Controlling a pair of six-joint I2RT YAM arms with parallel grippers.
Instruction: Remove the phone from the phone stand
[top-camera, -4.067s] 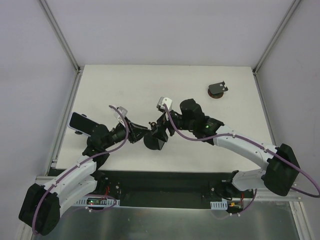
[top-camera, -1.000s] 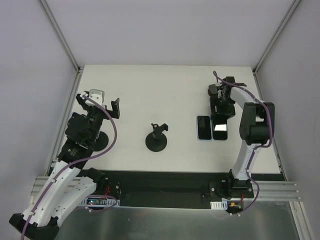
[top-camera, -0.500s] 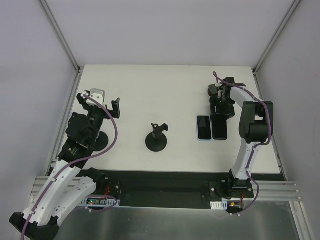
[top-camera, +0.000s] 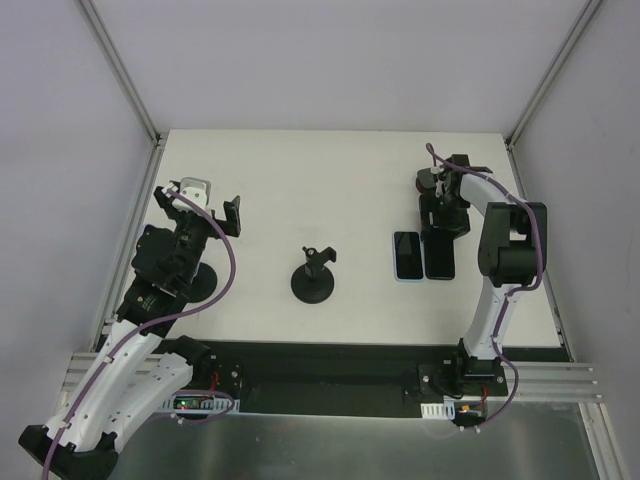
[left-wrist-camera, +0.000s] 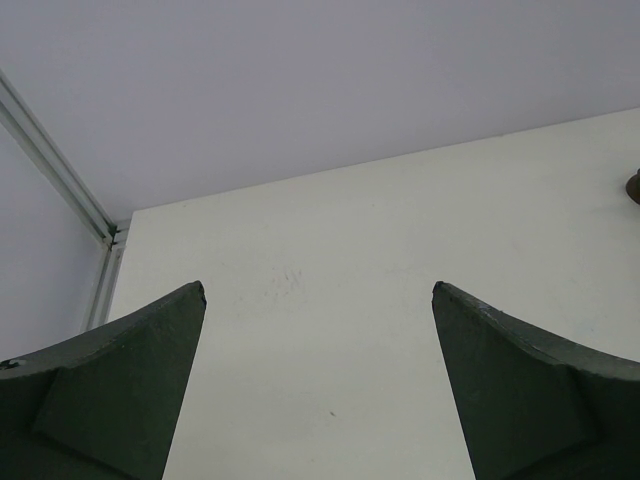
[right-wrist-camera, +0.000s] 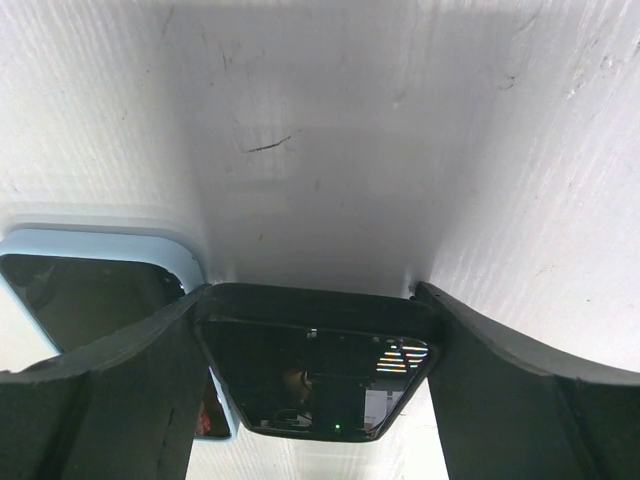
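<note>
Around black phone (right-wrist-camera: 320, 370): right jaws, wrist view only; left jaws spread.

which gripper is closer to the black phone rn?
Right. The right gripper is at the black phone, jaws around its far end, beside the blue-cased phone. The left gripper is open over the table's left side, beyond the middle stand.

A white table (top-camera: 300, 180) sits boxed in by pale grey walls (top-camera: 330, 60) and aluminium rails (top-camera: 120, 70).
</note>
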